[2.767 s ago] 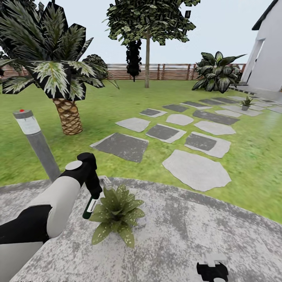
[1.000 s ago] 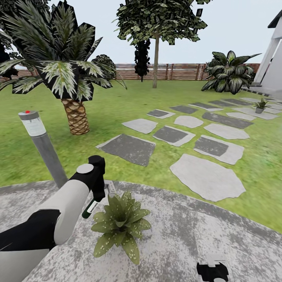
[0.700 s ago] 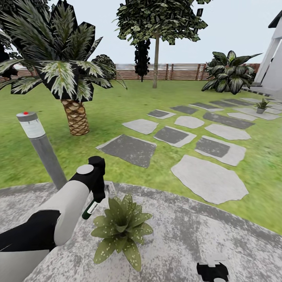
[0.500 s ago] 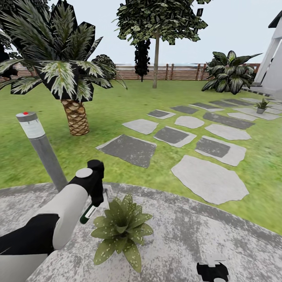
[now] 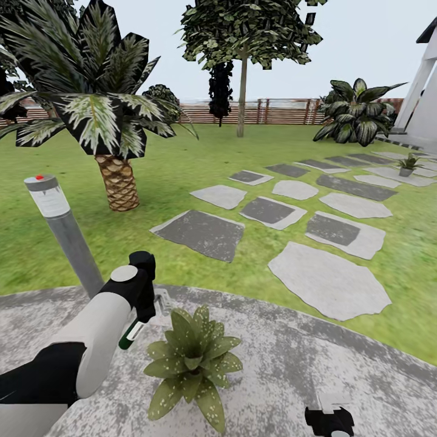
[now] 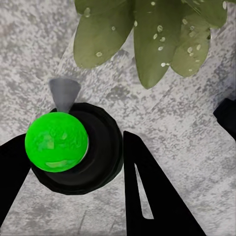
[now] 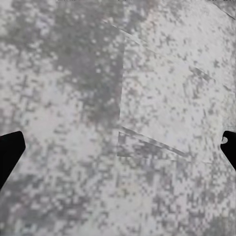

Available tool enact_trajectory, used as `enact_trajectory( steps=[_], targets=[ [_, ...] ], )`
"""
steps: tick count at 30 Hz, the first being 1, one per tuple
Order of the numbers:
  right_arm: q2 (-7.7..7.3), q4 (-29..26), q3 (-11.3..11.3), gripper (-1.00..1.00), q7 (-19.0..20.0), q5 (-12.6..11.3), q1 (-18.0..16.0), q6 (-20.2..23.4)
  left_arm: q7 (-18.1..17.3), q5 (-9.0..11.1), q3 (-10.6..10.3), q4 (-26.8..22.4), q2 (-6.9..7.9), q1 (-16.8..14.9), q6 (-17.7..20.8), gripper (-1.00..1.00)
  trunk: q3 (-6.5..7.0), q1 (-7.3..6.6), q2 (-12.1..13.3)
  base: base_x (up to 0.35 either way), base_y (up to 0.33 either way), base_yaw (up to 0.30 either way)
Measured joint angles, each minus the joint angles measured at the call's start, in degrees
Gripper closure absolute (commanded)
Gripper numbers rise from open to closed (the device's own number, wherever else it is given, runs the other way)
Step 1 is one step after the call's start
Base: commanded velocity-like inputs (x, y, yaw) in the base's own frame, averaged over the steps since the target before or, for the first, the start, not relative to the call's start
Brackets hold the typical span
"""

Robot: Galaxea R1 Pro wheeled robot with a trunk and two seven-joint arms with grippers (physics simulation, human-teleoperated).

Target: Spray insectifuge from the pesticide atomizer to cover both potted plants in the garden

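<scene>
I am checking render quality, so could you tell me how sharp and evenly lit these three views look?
Head view: even light, crisp gravel patio, blockily cut palm fronds. Left wrist view: soft, blurred speckled leaves. Right wrist view: gravel coarsely pixelated.

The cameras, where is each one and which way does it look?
Head view: up on the robot's head, looking forward and down over the patio, lawn and fence; the left arm holds the atomizer beside a plant, and the right pincer peeks in at the bottom.
Left wrist view: on the left arm, looking down its black fingers at the atomizer, plant leaves and gravel.
Right wrist view: on the right arm, facing the gravel, fingertips at the edges.
Head and left wrist views share the atomizer and plant.
</scene>
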Motion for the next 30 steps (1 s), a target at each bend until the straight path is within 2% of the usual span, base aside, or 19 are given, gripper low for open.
enact_trajectory(
  steps=[6,9,13,18,21,23,25,27,30],
  targets=[
    [0.00,0.00,-0.02,-1.00,0.00,-0.03,0.00,0.00,0.00,-0.09,-0.21,-0.14,-0.13,-0.02,0.06,1.00,0.00,0.00,0.00,0.002,0.002,0.000],
    [0.07,0.00,-0.02,-1.00,0.00,-0.01,0.00,0.00,0.00,-0.10,-0.26,-0.12,-1.27,0.08,0.19,1.00,0.00,0.00,0.00,0.000,0.000,0.000],
    [0.09,0.00,0.04,-1.00,0.00,-0.01,0.00,0.00,0.00,-0.10,-0.23,-0.19,-3.67,-0.07,0.27,1.00,0.00,0.00,0.00,0.000,0.000,0.000],
    [0.09,0.00,0.00,-1.00,0.00,-0.01,0.00,0.00,0.00,-0.24,-0.08,-2.54,-2.91,0.06,0.01,1.00,0.00,0.00,0.00,0.000,0.000,0.000],
    [0.09,0.00,0.03,-1.00,0.00,-0.02,0.00,0.00,0.00,-0.09,-0.07,-4.74,0.18,0.20,-0.18,1.00,0.00,0.00,0.00,0.000,0.000,0.000],
    [0.09,0.00,0.01,-1.00,0.00,-0.02,0.00,0.00,0.00,-0.04,-0.15,-4.94,0.61,0.53,-0.18,1.00,0.00,0.00,0.00,0.000,0.000,0.000],
    [0.09,0.00,-0.01,-1.00,0.00,-0.04,0.00,0.00,0.00,-0.10,-0.25,-5.03,0.15,2.01,-0.22,1.00,0.00,0.01,0.00,0.000,0.000,0.000],
    [0.09,0.00,-0.02,-1.00,0.00,-0.05,0.00,0.00,0.00,-0.22,-0.32,-5.19,-1.81,4.16,-0.30,1.00,-0.01,0.01,0.00,0.000,0.000,0.000],
    [0.09,0.00,-0.01,-1.00,-0.01,-0.03,0.00,-0.01,0.01,-0.21,-0.36,-5.27,-2.51,4.71,0.05,1.00,0.00,0.01,0.00,-0.107,-0.077,0.000]
  ],
)
